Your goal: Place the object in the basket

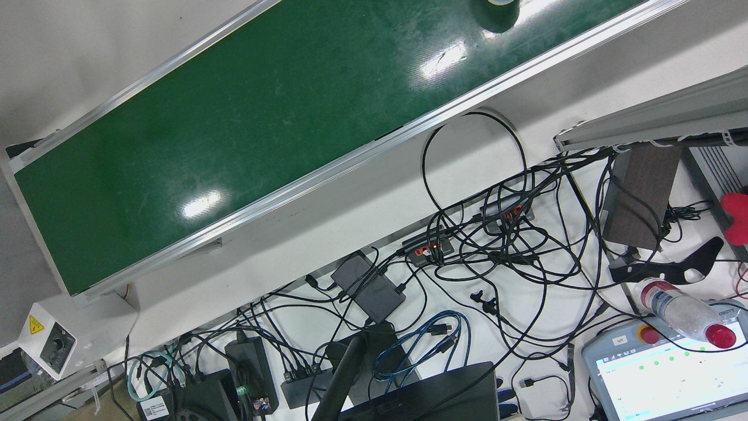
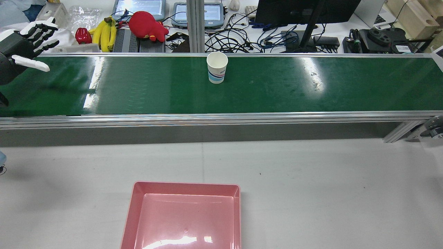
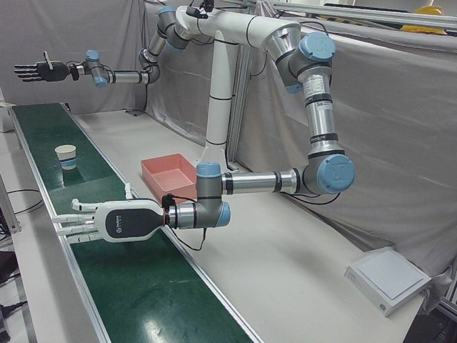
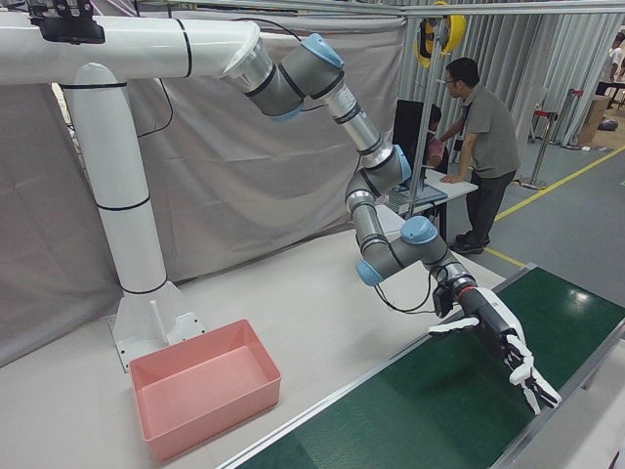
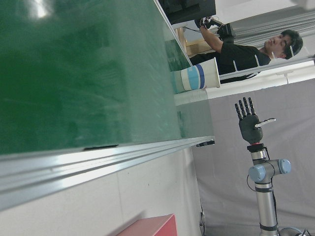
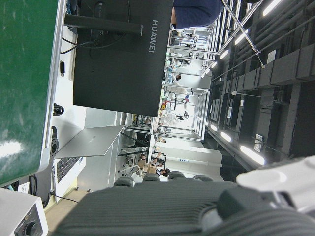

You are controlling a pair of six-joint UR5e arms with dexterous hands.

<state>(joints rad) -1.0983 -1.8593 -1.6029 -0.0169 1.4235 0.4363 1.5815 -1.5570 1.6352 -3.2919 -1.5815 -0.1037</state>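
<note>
Long green belt [image 2: 277, 90] carrying the target, the pink basket [image 2: 183, 186] waiting empty on the robot's side. Left hand [image 2: 29, 43] and right hand [image 4: 498, 342] hover splayed, holding nothing, likely pre-grasp. Paper cup [image 2: 217, 67] stands upright mid-belt, well apart from both.

Both arms share a white pedestal and white upper tubes, continuing in silver-grey links with pale blue joint caps; thin black cables trail along the forearms; the left hand [image 3: 107, 221] has a white shell with dark lettering and pale fingers; the right hand [image 3: 44, 71] is black, its fingers black-and-white.
</note>
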